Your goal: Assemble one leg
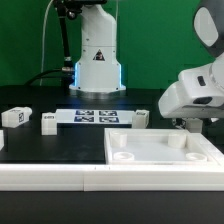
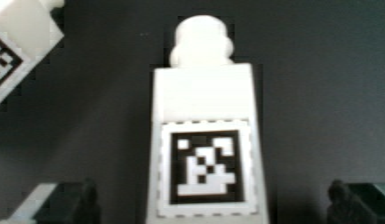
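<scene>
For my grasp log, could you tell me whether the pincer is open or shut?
Open: the pincer fingers stand apart, either side of the leg, not touching it.

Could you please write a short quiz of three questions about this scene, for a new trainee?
1. True or false: in the wrist view, the gripper is shut on the leg.
2. What does the leg's face carry? A) a screw B) a black-and-white tag C) a red sticker
3. Fill in: in the exterior view, the white panel has round ____ at its corners.
Key: 1 false, the fingers stand apart from the leg; 2 B; 3 sockets.
</scene>
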Tool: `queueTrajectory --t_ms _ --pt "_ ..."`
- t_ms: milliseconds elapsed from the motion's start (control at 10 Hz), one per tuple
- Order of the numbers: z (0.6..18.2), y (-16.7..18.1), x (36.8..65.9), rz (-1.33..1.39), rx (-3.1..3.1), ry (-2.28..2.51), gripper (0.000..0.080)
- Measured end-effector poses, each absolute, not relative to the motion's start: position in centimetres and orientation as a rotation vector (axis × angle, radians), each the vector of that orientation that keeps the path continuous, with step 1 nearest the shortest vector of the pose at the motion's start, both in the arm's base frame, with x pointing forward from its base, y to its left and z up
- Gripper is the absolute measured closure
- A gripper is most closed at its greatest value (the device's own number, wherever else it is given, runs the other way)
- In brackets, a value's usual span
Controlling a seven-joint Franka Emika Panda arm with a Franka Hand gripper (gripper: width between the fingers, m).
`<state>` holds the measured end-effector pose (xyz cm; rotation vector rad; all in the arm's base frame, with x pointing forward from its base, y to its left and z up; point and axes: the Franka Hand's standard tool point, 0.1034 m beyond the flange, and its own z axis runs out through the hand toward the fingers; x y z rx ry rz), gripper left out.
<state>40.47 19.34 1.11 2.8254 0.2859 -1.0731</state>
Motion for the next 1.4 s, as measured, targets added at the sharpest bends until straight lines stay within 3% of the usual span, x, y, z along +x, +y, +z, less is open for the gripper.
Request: queueTrajectory --t_ms 200,400,1000,1400 --pt "1.1 19.3 40.5 -1.075 2.825 0.284 0.0177" --pt "1.0 19.3 40.5 -1.075 2.825 0.284 0.0512" --pt "1.3 18.8 40.8 -1.072 2.809 0.352 0.0509" --pt "6.7 16.7 44.2 -0.983 2.829 0.410 0.0509"
